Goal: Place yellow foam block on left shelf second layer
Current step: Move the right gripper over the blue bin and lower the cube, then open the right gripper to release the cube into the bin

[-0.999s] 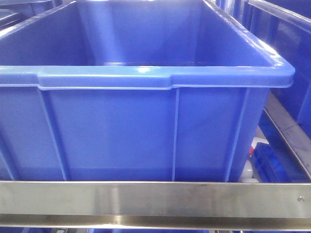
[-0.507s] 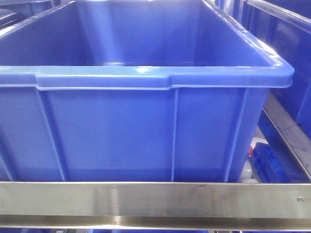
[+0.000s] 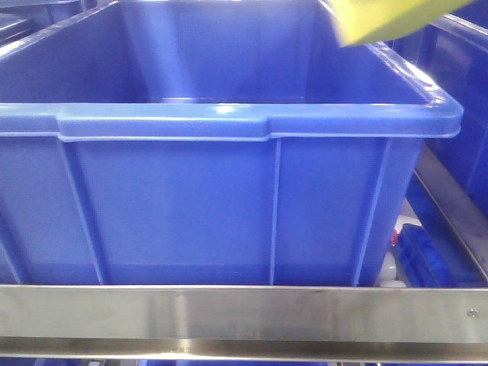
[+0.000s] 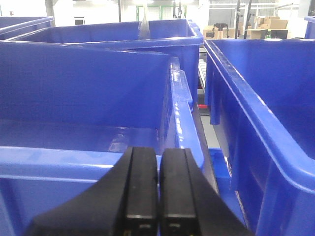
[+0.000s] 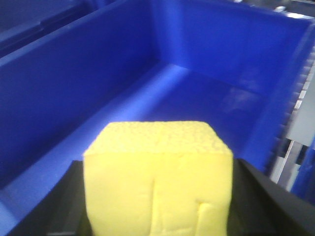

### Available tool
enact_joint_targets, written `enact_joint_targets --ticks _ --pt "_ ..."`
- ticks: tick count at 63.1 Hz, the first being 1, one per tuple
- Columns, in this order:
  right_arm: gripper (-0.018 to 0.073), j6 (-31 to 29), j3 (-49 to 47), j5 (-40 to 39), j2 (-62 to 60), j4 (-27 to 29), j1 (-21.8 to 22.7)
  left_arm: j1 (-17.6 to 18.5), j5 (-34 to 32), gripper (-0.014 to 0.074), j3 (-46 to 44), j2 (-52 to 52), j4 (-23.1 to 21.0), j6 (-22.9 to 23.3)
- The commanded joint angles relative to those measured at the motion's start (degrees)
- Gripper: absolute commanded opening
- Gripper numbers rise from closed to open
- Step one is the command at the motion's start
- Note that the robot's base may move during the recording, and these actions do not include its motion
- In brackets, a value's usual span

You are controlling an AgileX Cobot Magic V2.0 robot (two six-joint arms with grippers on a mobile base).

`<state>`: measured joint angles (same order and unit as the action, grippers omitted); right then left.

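- The yellow foam block point(image 5: 157, 177) sits between the 2 black fingers point(image 5: 268, 206) of the right gripper point(image 5: 157, 196), which press against its left and right faces; it is held above the open blue bin point(image 5: 197, 93).
- In the front view, a blurred corner of the yellow foam block point(image 3: 381, 19) shows at the top right, over the far right rim of the blue bin point(image 3: 229, 122).
- The blue bin stands on a shelf behind a steel rail point(image 3: 244, 313).
- The left gripper point(image 4: 158, 196) has its 2 black fingers point(image 4: 140, 191) pressed together with nothing between them, just in front of a bin's near rim.
- A neighbouring blue bin point(image 4: 266, 113) stands just beside it on the right.
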<state>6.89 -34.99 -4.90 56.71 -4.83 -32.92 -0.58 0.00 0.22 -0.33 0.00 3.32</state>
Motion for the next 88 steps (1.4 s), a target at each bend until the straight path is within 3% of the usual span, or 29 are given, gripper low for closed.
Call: enact_joint_targets --ticks 1,17,27,51,57,66,71,88 --pt "0.0501 -0.3 -3.8 -7.1 3.0 -0.7 -0.5 0.0 -4.7 0.0124 1.5 -1.0 -0.3 0.2" --pt "0.0503 1.6 -7.5 -7.7 8.9 -0.6 -0.5 0.0 -4.7 0.0124 1.5 -1.0 -0.3 0.2" --pt "0.0614 1.8 -8.6 -7.4 9.0 -0.6 -0.5 0.0 -4.7 0.0124 1.5 -1.0 0.0 0.2" --pt "0.06 1.8 -9.1 -7.5 8.7 -0.4 -0.5 0.0 -4.7 0.0124 1.5 -1.0 -0.3 0.2" --pt "0.053 1.8 -9.1 -9.0 8.1 -0.3 0.2 0.0 -4.7 0.0124 1.5 -1.0 -0.3 0.2" --pt "0.017 1.8 -8.9 -7.3 5.7 -0.3 3.7 0.0 -4.7 0.0124 1.5 -1.0 -0.3 0.2" --pt "0.0013 1.8 -8.6 -6.5 3.6 -0.3 5.5 0.0 -4.7 0.0124 1.5 -1.0 -0.3 0.2" --pt "0.0027 1.8 -1.5 -6.5 -8.4 -0.3 11.9 0.0 -4.7 0.0124 1.5 -1.0 -0.3 0.2"
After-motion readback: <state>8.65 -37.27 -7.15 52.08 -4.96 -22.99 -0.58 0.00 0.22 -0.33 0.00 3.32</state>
